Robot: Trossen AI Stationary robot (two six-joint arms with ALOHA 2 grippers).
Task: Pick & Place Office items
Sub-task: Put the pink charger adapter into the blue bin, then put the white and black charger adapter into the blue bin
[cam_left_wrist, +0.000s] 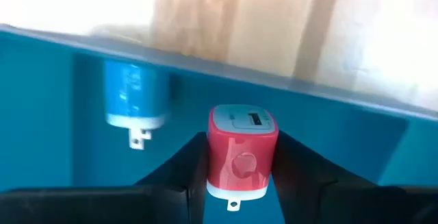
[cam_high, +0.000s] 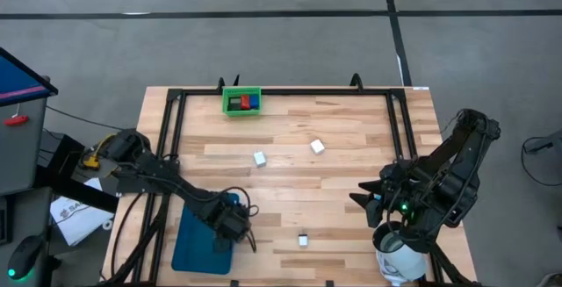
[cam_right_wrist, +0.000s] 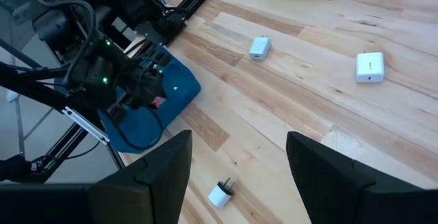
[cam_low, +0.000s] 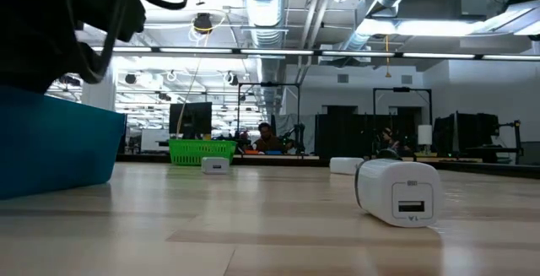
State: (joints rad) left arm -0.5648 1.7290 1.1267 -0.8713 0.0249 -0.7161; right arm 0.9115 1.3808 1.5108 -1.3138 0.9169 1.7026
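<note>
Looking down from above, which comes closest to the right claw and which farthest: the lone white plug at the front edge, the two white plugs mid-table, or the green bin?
From the right gripper:
1. Front white plug, near the front edge.
2. Right mid-table plug.
3. Left mid-table plug.
4. Green bin, at the far edge.

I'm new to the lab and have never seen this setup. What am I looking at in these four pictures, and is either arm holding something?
These are two dark robot arms at a wooden table, each ending in a two-finger pincer. One picture looks straight down, one looks level across the tabletop, and two come from cameras on the wrists.

The left pincer is over the teal tray and grips a small red charger plug; a blue plug already lies in the tray. The right pincer waits open above the table's right side, beside a white cylinder.

Three white plugs lie loose on the wood: and. A green bin at the far edge holds red and blue pieces.
</note>
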